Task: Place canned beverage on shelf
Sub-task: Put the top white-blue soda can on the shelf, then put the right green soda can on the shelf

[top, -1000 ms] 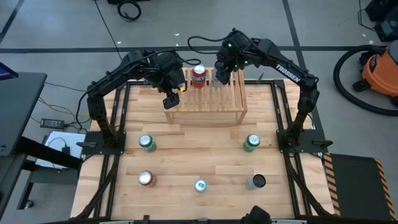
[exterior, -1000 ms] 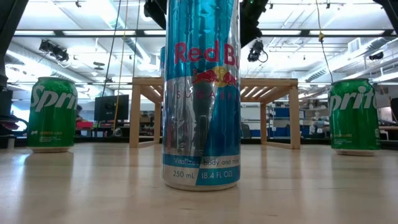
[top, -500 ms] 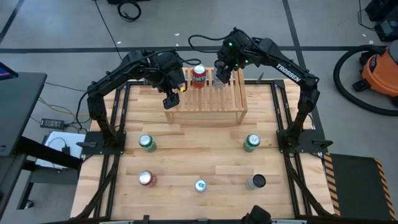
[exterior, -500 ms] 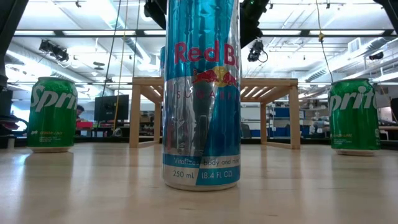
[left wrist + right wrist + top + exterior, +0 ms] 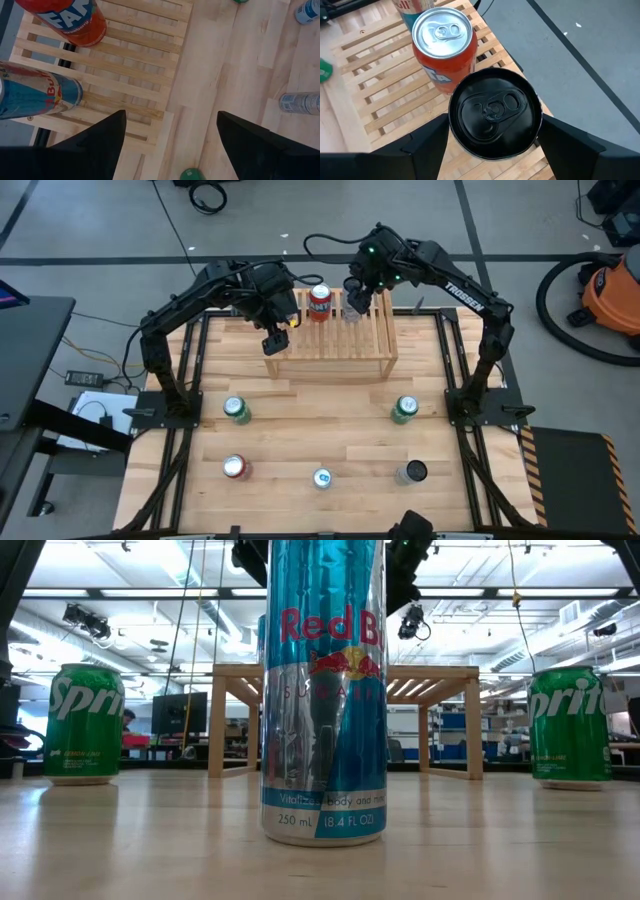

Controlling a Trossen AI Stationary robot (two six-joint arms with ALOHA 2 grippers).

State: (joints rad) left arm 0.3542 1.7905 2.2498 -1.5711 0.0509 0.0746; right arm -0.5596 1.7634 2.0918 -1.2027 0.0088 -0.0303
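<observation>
The light wood slatted shelf (image 5: pixel 335 335) stands at the table's far middle; it also shows in the low view (image 5: pixel 440 675). On it stand an orange-red Fanta can (image 5: pixel 320 300) and a blue Red Bull can (image 5: pixel 40 92). My right gripper (image 5: pixel 355 302) is over the shelf's far side, shut on a black can (image 5: pixel 495 112) that stands beside the Fanta can (image 5: pixel 442 47). My left gripper (image 5: pixel 272 340) hovers open and empty over the shelf's left near corner, as the left wrist view (image 5: pixel 170 130) shows. My right gripper holds the black can by its upper wall, just below the rim (image 5: pixel 454 125), pinched between the two fingers (image 5: pixel 427 145). The fingers come from above, pointing down. The can is upright, with its base on or just above the shelf's slats; which, I cannot tell.
Loose cans stand on the table's near half: two green Sprite cans (image 5: pixel 236 410) (image 5: pixel 404 410), a red can (image 5: pixel 234 468), a blue Red Bull can (image 5: pixel 322 478) and a dark can (image 5: pixel 411 472). The blue can (image 5: pixel 322 690) fills the low view.
</observation>
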